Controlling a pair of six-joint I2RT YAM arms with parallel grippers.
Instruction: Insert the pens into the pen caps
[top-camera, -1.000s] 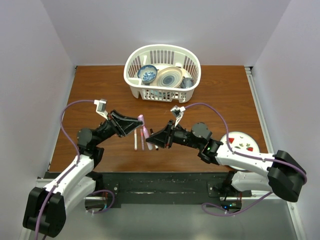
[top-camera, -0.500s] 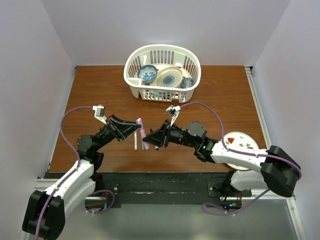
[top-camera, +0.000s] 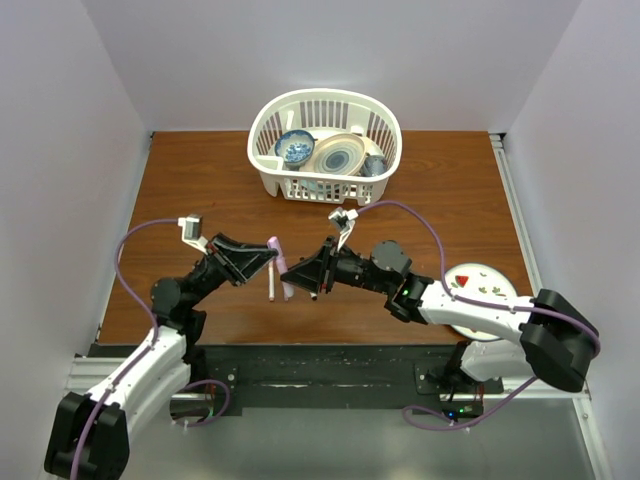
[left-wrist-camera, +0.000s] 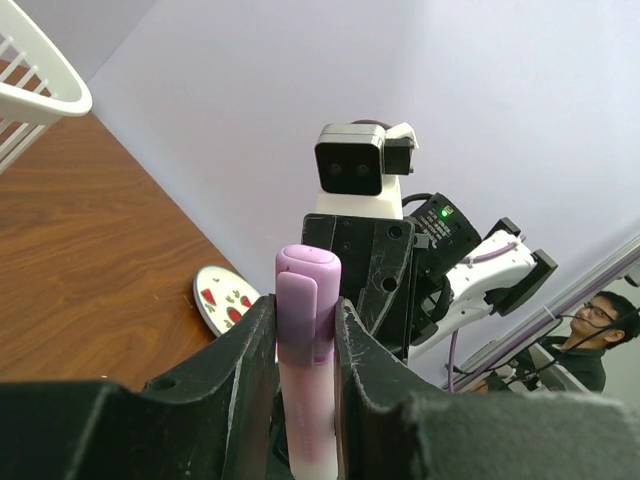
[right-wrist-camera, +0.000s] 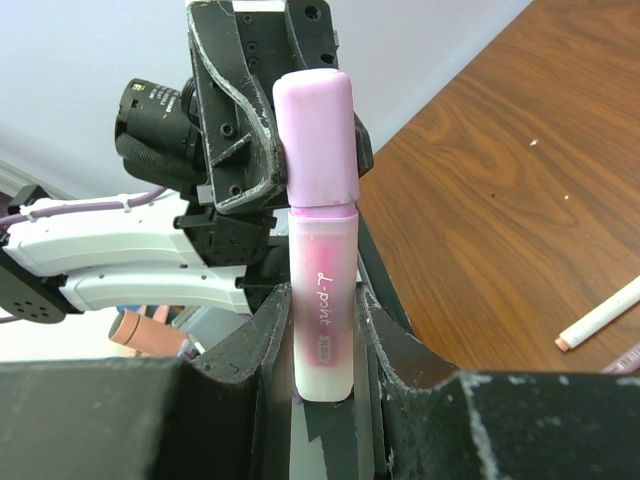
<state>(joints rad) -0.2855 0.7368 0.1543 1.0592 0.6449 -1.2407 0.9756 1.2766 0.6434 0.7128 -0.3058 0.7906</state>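
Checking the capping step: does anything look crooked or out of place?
Nothing stands out. The highlighter sits straight in the right gripper, its cap in line, held by the left gripper.

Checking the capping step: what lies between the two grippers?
The lilac highlighter bridges them: the right gripper clamps its body, the left gripper its cap. Both wrist views show it.

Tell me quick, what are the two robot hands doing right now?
Left gripper: closed on the lilac cap.
Right gripper: closed on the lilac highlighter.
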